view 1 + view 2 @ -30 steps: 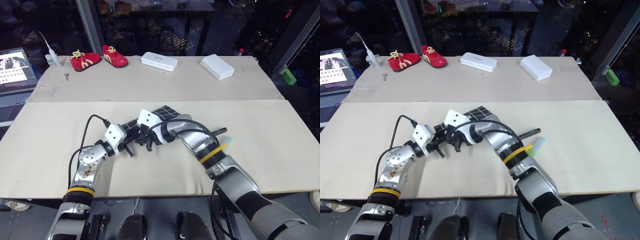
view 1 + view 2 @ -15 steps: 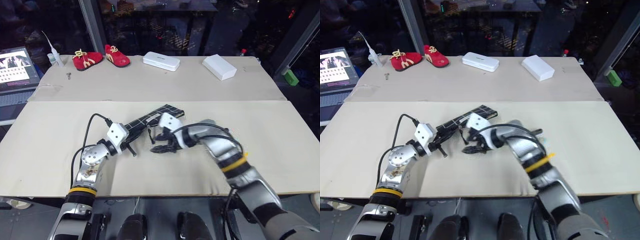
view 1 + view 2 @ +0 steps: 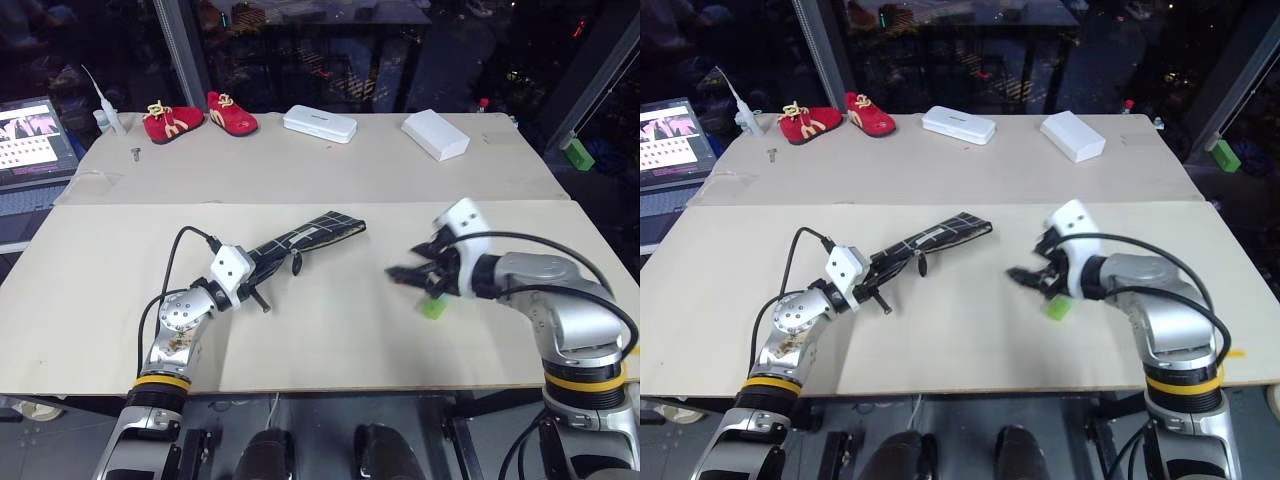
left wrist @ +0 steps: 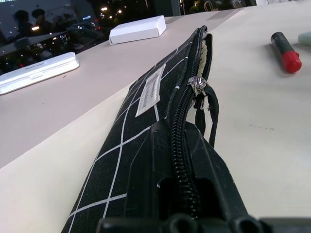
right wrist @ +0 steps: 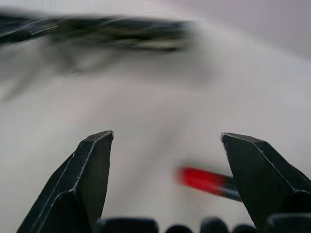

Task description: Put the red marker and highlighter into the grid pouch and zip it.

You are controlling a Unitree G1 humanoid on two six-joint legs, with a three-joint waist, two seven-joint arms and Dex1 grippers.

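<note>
**Pouch pinched at left, right tool spread over the pens**

While the left tool stays out of motion talk, its fingers are pressed together on the near end of the grid pouch, pinching it along the zipper; the pouch is held up off the table, its far end gaping. Right tool has fingers spread wide, nothing between them, hovering above the table. Just beside it lies the highlighter. The red marker lies near, well apart from the pouch. Two white cases and red shoes sit at the far edge.
</note>
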